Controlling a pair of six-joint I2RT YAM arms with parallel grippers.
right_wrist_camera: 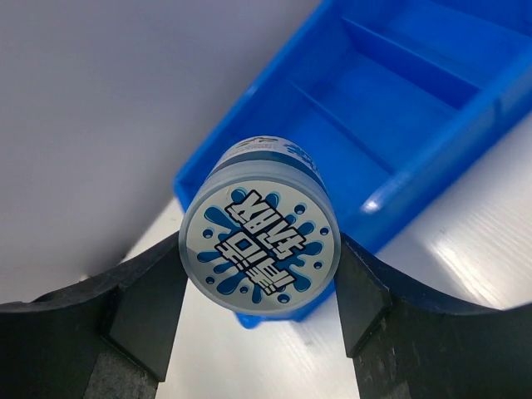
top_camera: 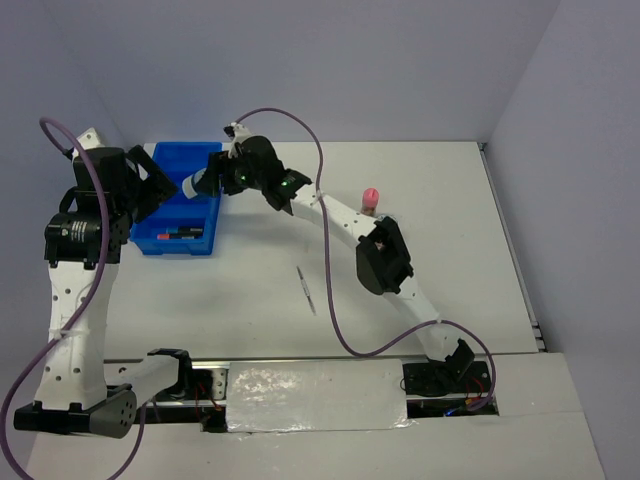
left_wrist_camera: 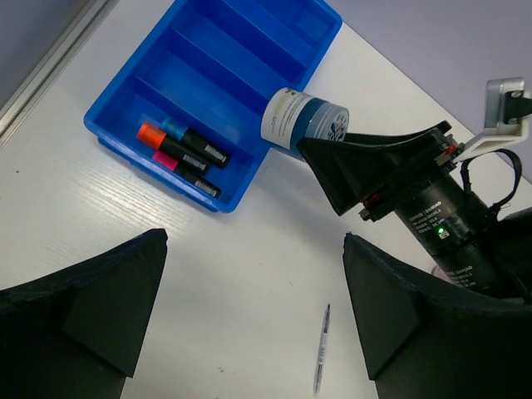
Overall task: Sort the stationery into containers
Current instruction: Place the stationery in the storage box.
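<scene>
The blue divided tray [top_camera: 178, 165] stands at the far left; it also shows in the left wrist view [left_wrist_camera: 241, 50] and the right wrist view [right_wrist_camera: 391, 100]. Three highlighters [left_wrist_camera: 183, 154] with orange, blue and pink caps lie in its near compartment. My right gripper [right_wrist_camera: 259, 278] is shut on a round blue-white disc-ended cylinder [right_wrist_camera: 259, 241], held at the tray's right rim [left_wrist_camera: 303, 123]. My left gripper [left_wrist_camera: 258, 316] is open and empty above the table by the tray. A thin grey stick [top_camera: 305, 290] lies mid-table. A pink-capped tube [top_camera: 371, 199] stands behind the right arm.
The right arm [top_camera: 380, 255] stretches diagonally across the table from near right to the tray. Purple cables loop over both arms. Walls close in the table at the back and right. A taped strip [top_camera: 315, 397] runs along the near edge.
</scene>
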